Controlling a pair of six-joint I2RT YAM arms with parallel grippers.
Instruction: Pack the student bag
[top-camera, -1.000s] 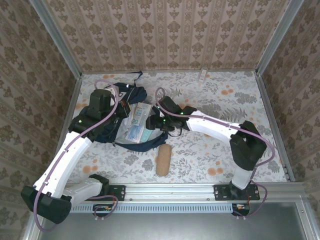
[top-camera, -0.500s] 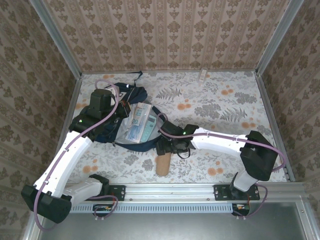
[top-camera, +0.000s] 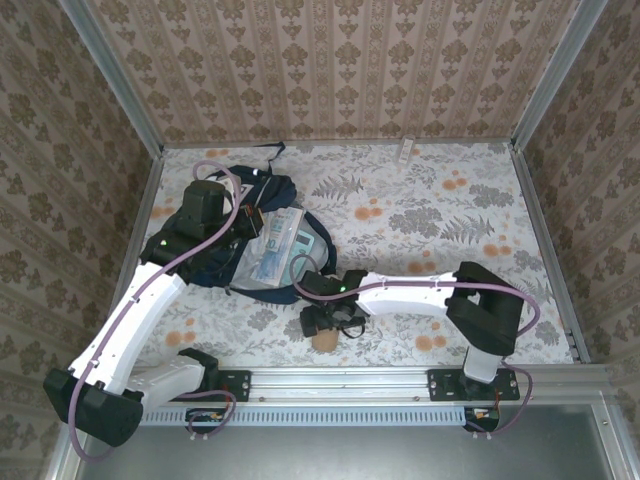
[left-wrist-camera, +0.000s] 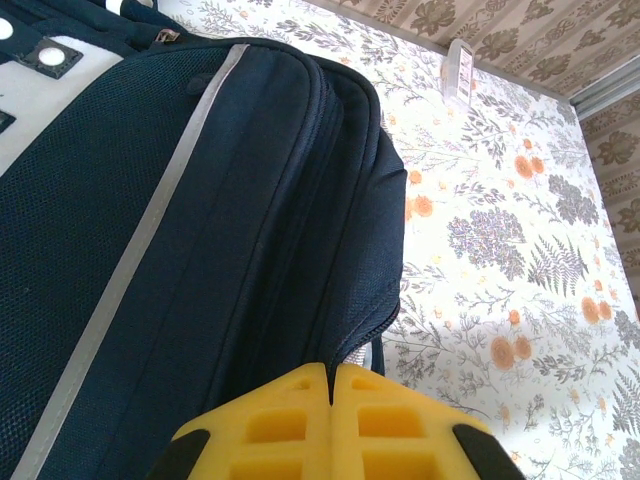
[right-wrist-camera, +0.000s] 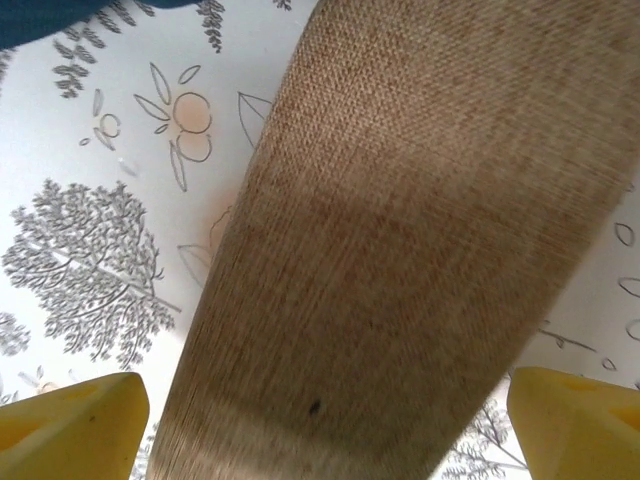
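Note:
The student bag (top-camera: 215, 262), navy with grey stripes, lies at the left of the table with its mouth open and a pale blue-green book (top-camera: 279, 248) showing inside. My left gripper (top-camera: 243, 222) is shut on the bag's zip edge; in the left wrist view its yellow fingers (left-wrist-camera: 331, 372) meet over the fabric of the bag (left-wrist-camera: 150, 250). A brown woven pouch (top-camera: 324, 342) lies near the front rail. My right gripper (top-camera: 322, 325) hangs over it, open. In the right wrist view the pouch (right-wrist-camera: 400, 230) runs between the wide-apart fingertips (right-wrist-camera: 70, 425) of that gripper (right-wrist-camera: 325, 430).
A small white object (top-camera: 406, 150) rests against the back wall, also seen in the left wrist view as a white tag-like piece (left-wrist-camera: 460, 68). Walls close the table on three sides and a metal rail (top-camera: 340, 380) runs along the front.
My right arm has swung from the bag's mouth down to the brown pouch near the front rail, its jaws opening wider. The left gripper and bag have stayed put.

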